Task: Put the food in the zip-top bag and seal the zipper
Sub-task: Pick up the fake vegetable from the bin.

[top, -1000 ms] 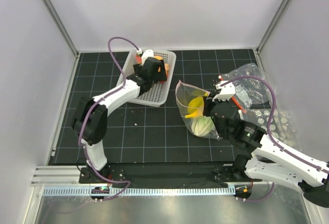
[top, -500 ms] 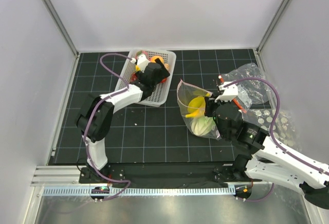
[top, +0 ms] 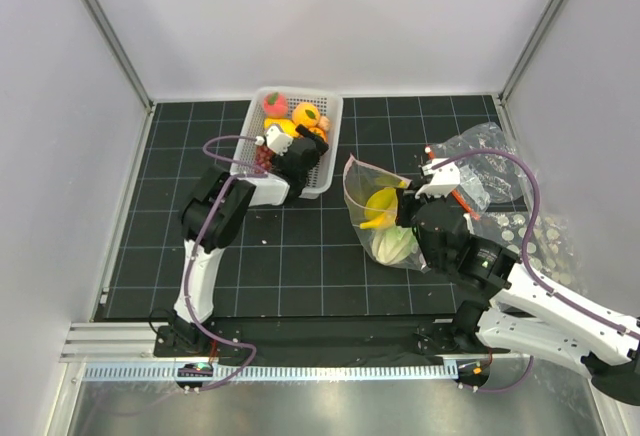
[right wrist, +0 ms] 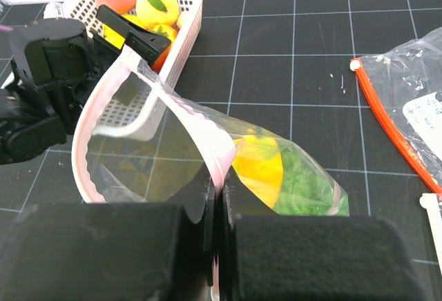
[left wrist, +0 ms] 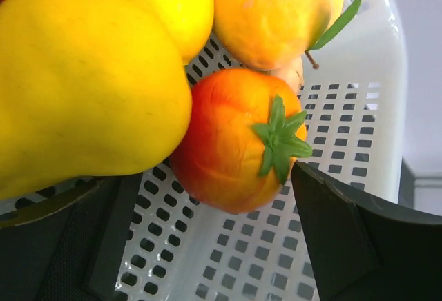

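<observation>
**Left fingers wide over basket fruit; right fingers pinching the bag mouth**

Left gripper (left wrist: 214, 177): fingers (left wrist: 62, 246) stand wide apart, one on each side of an orange-red round fruit (left wrist: 228, 142) with a green calyx. Cannot tell whether either pad touches it. The fruit sits on the perforated floor of a white basket (left wrist: 359, 108). It presses against a big yellow fruit (left wrist: 83, 87) on one side, and a yellow-orange fruit (left wrist: 276, 11) with a leaf lies just beyond it. From the top view, a pink peach (top: 275, 104) lies at the basket's far end. The basket itself sits near the far edge of the bench (top: 300, 256), left of centre.

Right gripper (right wrist: 215, 239): fingers pressed together, clamped on the mouth edge of the zip-top bag (right wrist: 173, 149). The bag's mouth gapes open toward the basket. The zipper (right wrist: 103, 101), a pale strip, curves round the opening unsealed. Inside the bag are a yellow banana (right wrist: 259, 163) and a green leafy cabbage (right wrist: 304, 183), touching each other. The bag lies right of centre on the bench, with the basket's near corner just beside its mouth.

A second clear bag (top: 480, 166) with an orange-red strip (right wrist: 387, 121) rests toward the right edge of the bench.
</observation>
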`<action>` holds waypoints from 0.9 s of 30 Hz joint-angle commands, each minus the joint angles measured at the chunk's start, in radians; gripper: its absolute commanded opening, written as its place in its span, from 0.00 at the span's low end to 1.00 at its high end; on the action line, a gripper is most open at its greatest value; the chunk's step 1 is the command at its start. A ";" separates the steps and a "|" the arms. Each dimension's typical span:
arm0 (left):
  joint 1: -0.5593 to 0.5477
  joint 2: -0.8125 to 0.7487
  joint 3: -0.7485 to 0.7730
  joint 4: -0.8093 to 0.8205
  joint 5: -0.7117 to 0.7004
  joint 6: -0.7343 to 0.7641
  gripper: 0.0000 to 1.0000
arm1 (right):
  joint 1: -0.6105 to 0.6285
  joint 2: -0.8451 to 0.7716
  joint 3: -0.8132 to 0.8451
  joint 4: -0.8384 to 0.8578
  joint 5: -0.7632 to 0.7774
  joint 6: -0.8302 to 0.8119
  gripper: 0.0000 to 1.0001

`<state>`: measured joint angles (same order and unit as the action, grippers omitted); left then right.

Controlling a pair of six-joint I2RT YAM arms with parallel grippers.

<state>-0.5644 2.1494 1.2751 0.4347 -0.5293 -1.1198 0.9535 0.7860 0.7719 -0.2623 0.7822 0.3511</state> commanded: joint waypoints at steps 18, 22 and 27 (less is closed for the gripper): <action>0.058 0.050 -0.077 0.440 0.018 0.112 0.51 | -0.001 -0.004 0.017 0.061 -0.015 0.022 0.01; 0.060 0.053 -0.045 0.406 0.060 0.161 0.78 | -0.001 -0.004 0.017 0.061 -0.021 0.023 0.01; 0.060 0.102 0.006 0.326 0.081 0.117 0.80 | -0.001 -0.004 0.017 0.061 -0.017 0.023 0.01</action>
<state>-0.5117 2.2139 1.2427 0.8055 -0.4580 -1.0096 0.9535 0.7860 0.7719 -0.2611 0.7551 0.3546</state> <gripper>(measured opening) 0.797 0.037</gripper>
